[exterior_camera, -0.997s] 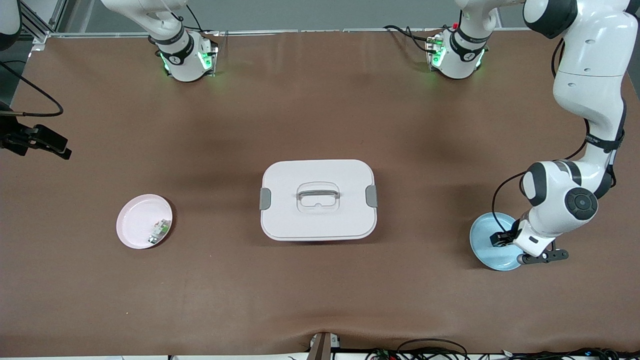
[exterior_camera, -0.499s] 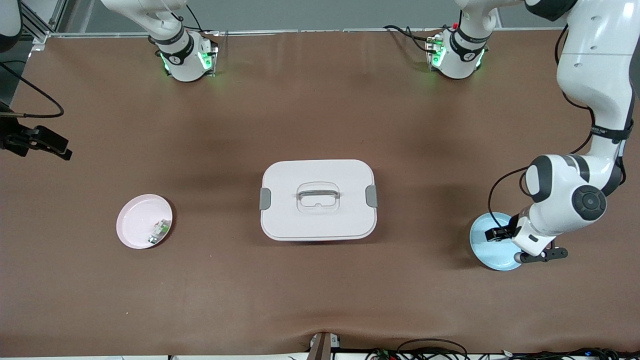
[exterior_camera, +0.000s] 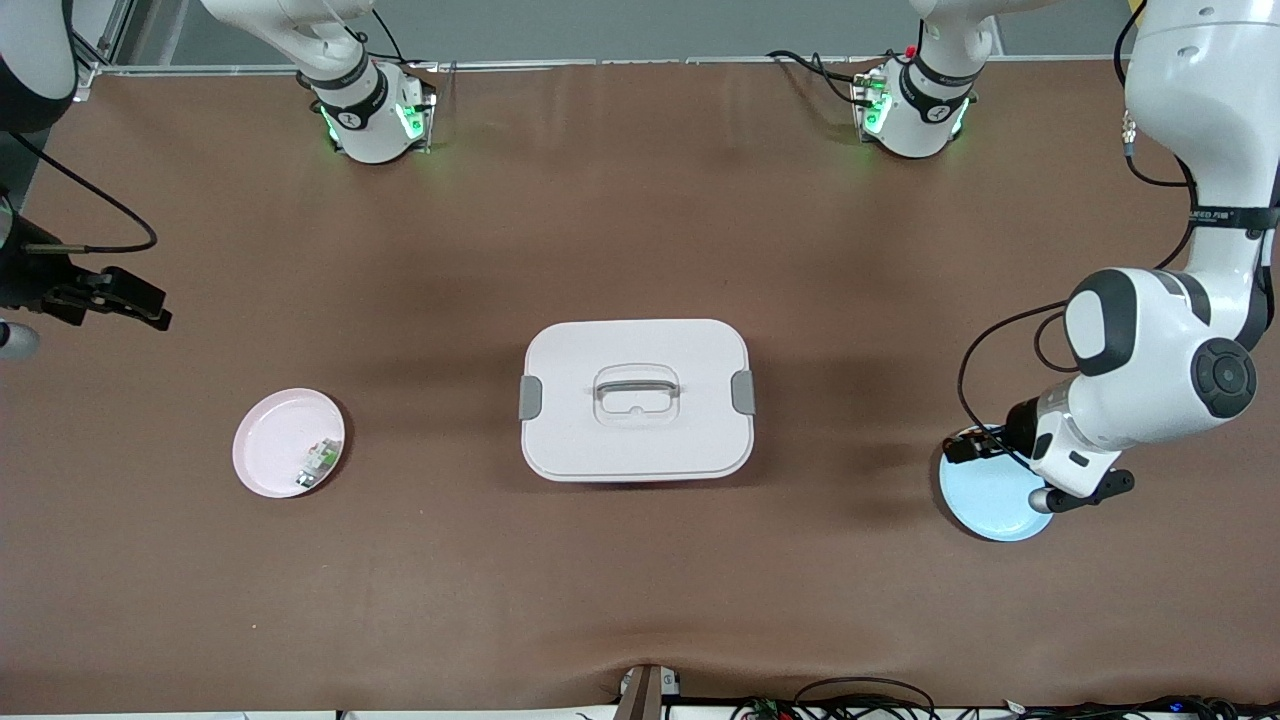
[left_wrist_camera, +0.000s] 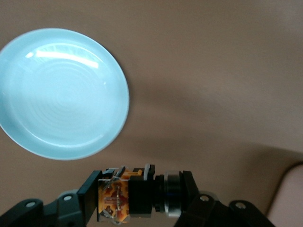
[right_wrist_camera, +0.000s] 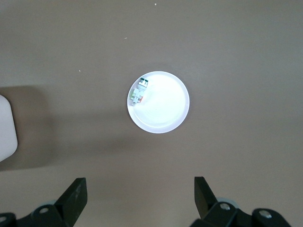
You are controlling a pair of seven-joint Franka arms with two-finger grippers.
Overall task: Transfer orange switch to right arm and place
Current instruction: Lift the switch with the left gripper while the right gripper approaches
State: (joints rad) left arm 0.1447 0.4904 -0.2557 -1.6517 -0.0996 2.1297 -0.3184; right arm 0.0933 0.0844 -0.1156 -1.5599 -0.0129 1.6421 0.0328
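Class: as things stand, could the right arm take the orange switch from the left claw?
Probably not yet. The left claw grips the orange switch over the blue plate, while the open right claw hangs above the pink plate.

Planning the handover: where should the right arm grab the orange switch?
The left gripper pinches the orange switch end to end, lying level. Likely best: take the bare black middle, right gripper's open fingers across its axis, coming from the side away from the left's fingers.
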